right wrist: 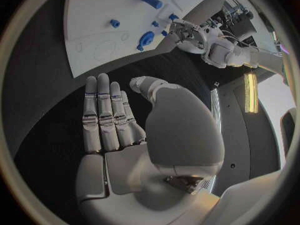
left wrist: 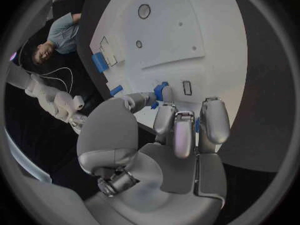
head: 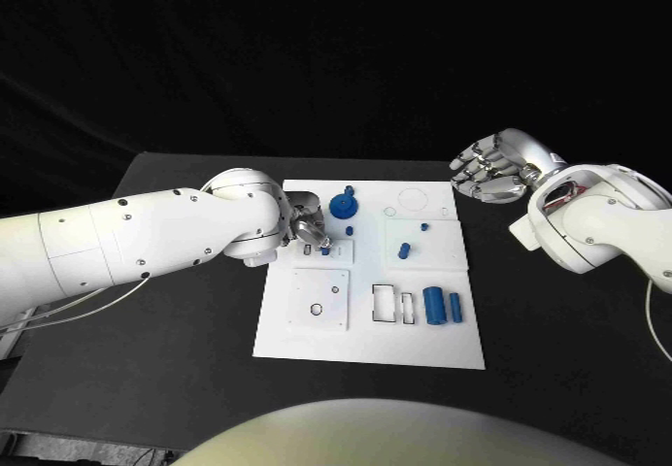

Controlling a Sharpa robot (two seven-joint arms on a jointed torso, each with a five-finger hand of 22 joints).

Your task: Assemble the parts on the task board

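Blue part (head: 326,250) under left robot hand (head: 307,229)

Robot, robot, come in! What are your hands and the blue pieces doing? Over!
Left hand fingers on a small blue part on the task board. Right hand open, off the board. Two blue cylinders waiting. Nothing in the way.

The black table (head: 168,330) spreads out broad and matte, its far edge meeting a dark backdrop. A thin pale cable (head: 78,303) droops in a loop over the table's left side, below the left arm. Seen from the right wrist, a bright upright strip of light (right wrist: 251,92) glows in the room beyond the table.
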